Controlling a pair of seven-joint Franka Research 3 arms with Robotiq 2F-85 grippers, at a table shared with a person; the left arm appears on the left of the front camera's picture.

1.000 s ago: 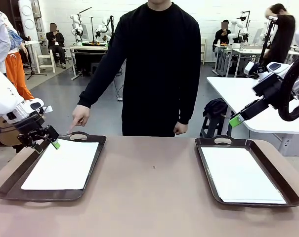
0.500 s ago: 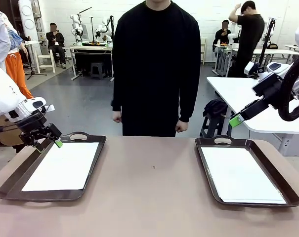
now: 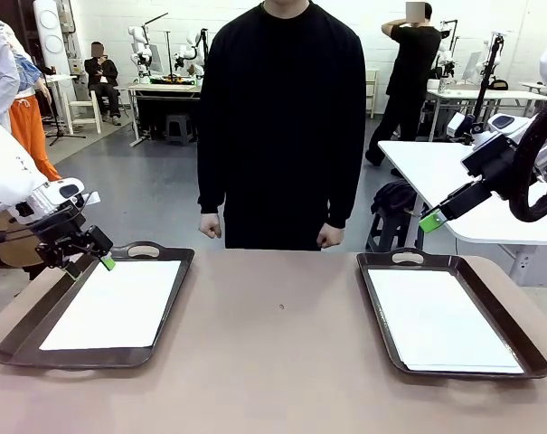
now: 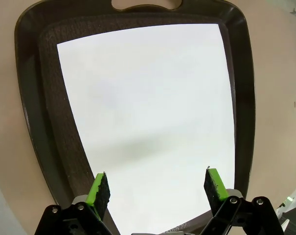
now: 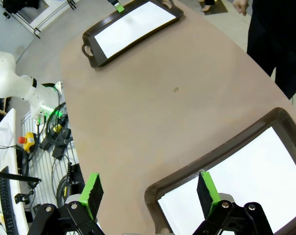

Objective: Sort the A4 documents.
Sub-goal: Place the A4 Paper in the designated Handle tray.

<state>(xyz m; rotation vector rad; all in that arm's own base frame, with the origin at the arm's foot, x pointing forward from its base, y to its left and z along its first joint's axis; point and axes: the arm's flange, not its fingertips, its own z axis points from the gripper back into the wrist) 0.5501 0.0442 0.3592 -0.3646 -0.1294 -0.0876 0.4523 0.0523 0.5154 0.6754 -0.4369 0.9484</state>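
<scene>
A smooth, matte, tan-brown table point(image 3: 273, 362) with rounded corners carries the work; behind it lies a bright workshop with a grey floor, white walls, white benches and stools, and other people farther off; a white bench point(image 3: 454, 181) stands close on the right; no brand, label or readable writing shows on the sheets or trays.

Two dark brown trays with raised rims and cut-out oval handles rest well apart on the table; the left tray point(image 3: 38, 318) holds plain white A4 documents point(image 3: 115, 303), a thin flat rectangular sheet lying within the rim with a band of the finely textured tray floor bare along one side; the right tray point(image 3: 513, 325) holds more white sheets point(image 3: 440, 321), stacked flat, the edges slightly offset at the near end.

The left gripper point(image 3: 90, 256) hovers over the far left corner of the left tray, jaws wide, nothing between them; in the left wrist view its green pads point(image 4: 100, 190) stand apart above the paper; the right gripper point(image 3: 433, 220) hangs raised, above and behind the right tray, jaws wide and empty, black fingers tipped with green.

A person in a black long-sleeved top point(image 3: 282, 117) stands at the far edge, both hands point(image 3: 210, 226) loosely curled by the hips, clear of the trays.
</scene>
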